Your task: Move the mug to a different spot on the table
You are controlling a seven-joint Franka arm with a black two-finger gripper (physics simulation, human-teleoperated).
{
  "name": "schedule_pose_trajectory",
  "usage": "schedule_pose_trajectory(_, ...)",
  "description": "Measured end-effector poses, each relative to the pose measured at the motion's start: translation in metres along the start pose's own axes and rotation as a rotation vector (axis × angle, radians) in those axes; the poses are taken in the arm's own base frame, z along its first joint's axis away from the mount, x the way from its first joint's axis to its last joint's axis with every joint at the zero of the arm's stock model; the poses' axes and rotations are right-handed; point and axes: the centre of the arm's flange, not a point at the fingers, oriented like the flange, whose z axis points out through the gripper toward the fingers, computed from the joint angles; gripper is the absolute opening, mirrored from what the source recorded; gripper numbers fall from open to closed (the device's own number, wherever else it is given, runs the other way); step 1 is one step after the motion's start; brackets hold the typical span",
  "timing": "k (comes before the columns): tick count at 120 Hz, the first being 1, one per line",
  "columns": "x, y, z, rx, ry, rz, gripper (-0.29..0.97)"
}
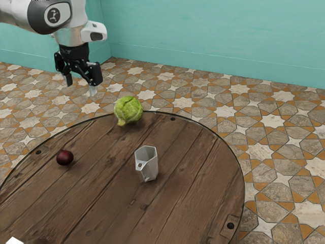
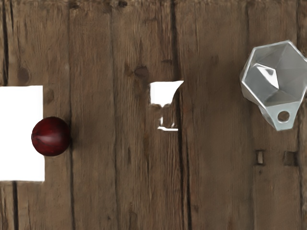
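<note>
A white faceted mug [image 1: 146,163] [image 2: 274,81] stands upright near the middle of a round wooden table [image 1: 193,203], to the right of a green cabbage [image 1: 128,110] and a dark red fruit [image 1: 64,157], well apart from the black gripper [image 1: 81,84], which hangs high at the exterior view's upper left, fingers spread and empty.

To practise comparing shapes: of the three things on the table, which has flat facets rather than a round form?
The white mug, open-topped with angled sides; the green cabbage and dark red fruit are both round.

Pincer [image 1: 81,80] high, fingers apart
</note>
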Motion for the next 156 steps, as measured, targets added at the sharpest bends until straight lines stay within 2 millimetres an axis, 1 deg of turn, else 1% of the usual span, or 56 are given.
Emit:
schedule_pose_trajectory(8,0.003,0.004,0.000,-0.003,0.028,0.007,0.68)
schedule_pose_trajectory(12,0.004,0.008,0.010,-0.004,0.020,0.016,0.68)
schedule_pose_trajectory(18,0.005,0.015,0.019,-0.009,0.023,0.024,0.68)
schedule_pose_trajectory(24,0.004,0.028,0.030,-0.017,0.016,0.030,0.68)
schedule_pose_trajectory(37,-0.006,0.083,0.072,-0.039,-0.005,0.052,0.68)
schedule_pose_trajectory(42,-0.013,0.099,0.090,-0.044,-0.010,0.044,0.68)
schedule_pose_trajectory(62,-0.035,0.130,0.144,-0.072,-0.028,-0.040,0.68)
schedule_pose_trajectory(77,-0.048,0.155,0.177,-0.075,-0.038,-0.075,0.68)
schedule_pose_trajectory(92,-0.043,0.166,0.203,-0.072,-0.040,-0.128,0.67)
schedule_pose_trajectory(101,-0.034,0.170,0.223,-0.067,-0.043,-0.156,0.66)
schedule_pose_trajectory(116,-0.022,0.173,0.248,-0.062,-0.033,-0.184,0.66)
schedule_pose_trajectory(133,-0.005,0.177,0.265,-0.062,-0.008,-0.199,0.65)
schedule_pose_trajectory(148,0.009,0.175,0.273,-0.066,0.009,-0.217,0.65)
schedule_pose_trajectory(156,0.013,0.171,0.284,-0.078,0.003,-0.239,0.65)
